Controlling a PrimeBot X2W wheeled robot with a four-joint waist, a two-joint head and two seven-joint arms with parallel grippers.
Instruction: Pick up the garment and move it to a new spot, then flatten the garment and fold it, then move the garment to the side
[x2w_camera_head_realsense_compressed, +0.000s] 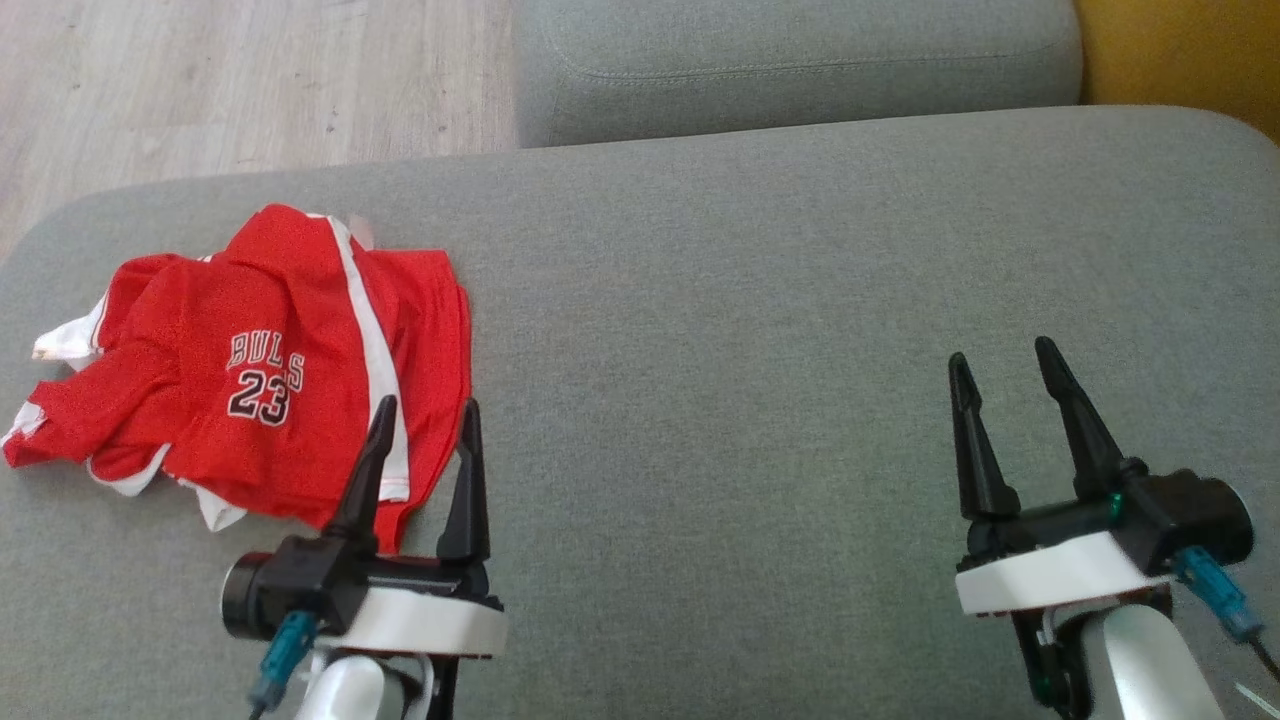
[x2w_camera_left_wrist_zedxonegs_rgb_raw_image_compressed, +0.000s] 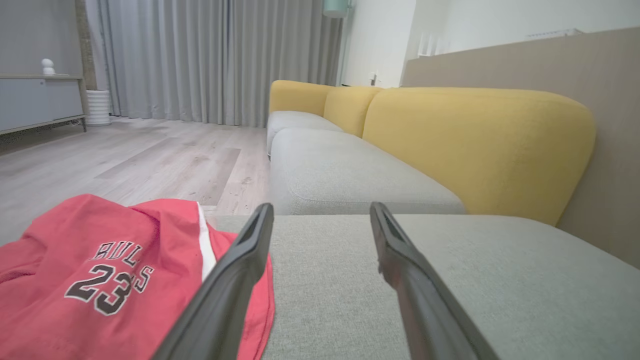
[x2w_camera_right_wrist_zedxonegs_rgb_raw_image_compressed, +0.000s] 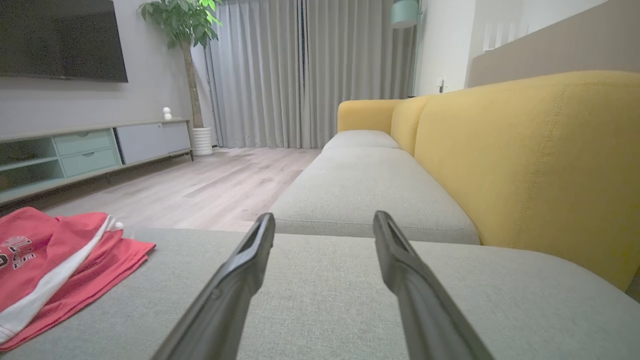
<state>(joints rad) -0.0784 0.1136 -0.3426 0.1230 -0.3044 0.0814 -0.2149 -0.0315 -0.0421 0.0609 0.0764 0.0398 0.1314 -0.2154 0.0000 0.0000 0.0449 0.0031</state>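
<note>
The garment (x2w_camera_head_realsense_compressed: 260, 370) is a red jersey with white trim and "BULLS 23" on it, lying crumpled at the left of the grey sofa cushion (x2w_camera_head_realsense_compressed: 750, 350). It also fills the lower left of the left wrist view (x2w_camera_left_wrist_zedxonegs_rgb_raw_image_compressed: 100, 280) and the left edge of the right wrist view (x2w_camera_right_wrist_zedxonegs_rgb_raw_image_compressed: 55, 265). My left gripper (x2w_camera_head_realsense_compressed: 427, 405) stands open at the lower left, its fingertips over the jersey's near right corner, nothing between them. My right gripper (x2w_camera_head_realsense_compressed: 1003, 354) stands open at the lower right above bare cushion, far from the jersey.
A second grey seat cushion (x2w_camera_head_realsense_compressed: 790, 65) lies beyond the one I work over. Wooden floor (x2w_camera_head_realsense_compressed: 230, 80) is off the cushion's far left edge. A yellow backrest (x2w_camera_right_wrist_zedxonegs_rgb_raw_image_compressed: 540, 165) runs along the right. A TV cabinet (x2w_camera_right_wrist_zedxonegs_rgb_raw_image_compressed: 90, 150) and a potted plant (x2w_camera_right_wrist_zedxonegs_rgb_raw_image_compressed: 187, 60) stand across the room.
</note>
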